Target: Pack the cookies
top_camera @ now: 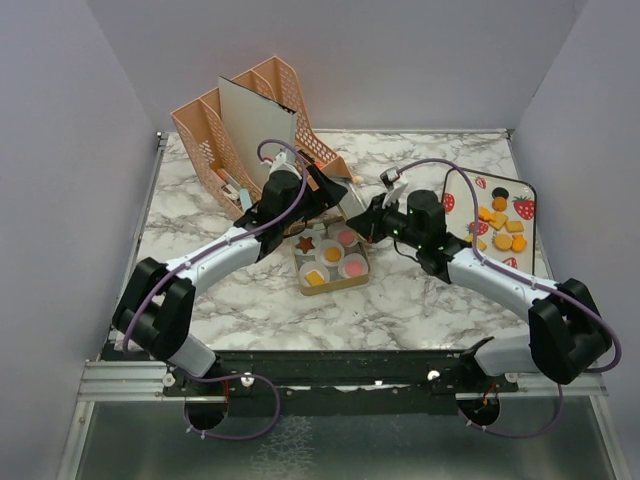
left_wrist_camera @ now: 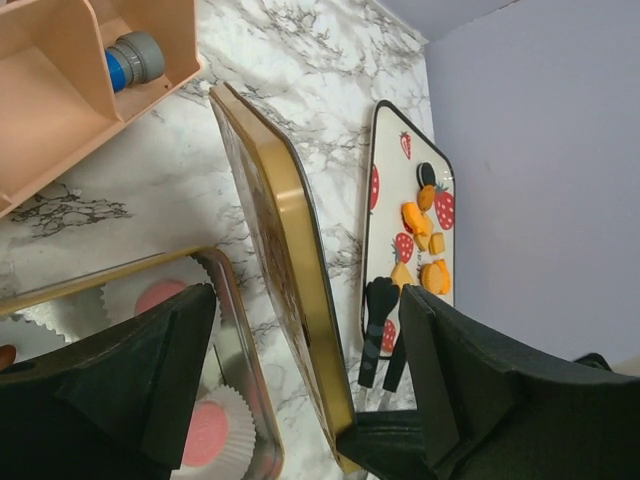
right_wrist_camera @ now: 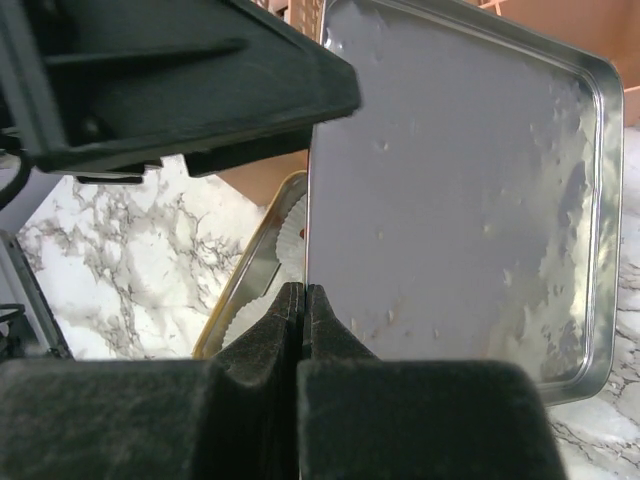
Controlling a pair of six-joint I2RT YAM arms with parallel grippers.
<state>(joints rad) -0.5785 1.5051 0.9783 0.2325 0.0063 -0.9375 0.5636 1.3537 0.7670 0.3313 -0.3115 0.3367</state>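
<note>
The lid (right_wrist_camera: 450, 200) is what the coming move turns on. It stands on edge near the middle of the table, just beside the tin (left_wrist_camera: 240, 370) on the side facing the tray (left_wrist_camera: 410, 185). Its silver inside faces the right wrist camera.

The right gripper (right_wrist_camera: 303, 295) is clamped shut on the lid's rim, so that arm carries it. The left gripper (left_wrist_camera: 305, 310) sits astride the same lid with its jaws wide, one finger on each face, and I see no contact. The lid's long axis runs away from the left wrist, edge-on to its camera (gold rim showing), so the left fingers would meet its flat faces if they came together. Both arms are at the lid; only the right one grips it. I take this for a hand-over or a two-handed steadying, though I cannot tell which.

The tin lies open and flat, lined with paper cups (left_wrist_camera: 205, 430). Its cookies (top_camera: 332, 254) number five that I can count: a brown star, two pink, two orange-yellow.

More cookies (left_wrist_camera: 420, 215), orange squares and a dark round, lie on the tray along the table's right edge, nearer the right arm. By my reading, packing is only partly done.

The organizer (top_camera: 215, 140) stands at the far left corner.
</note>
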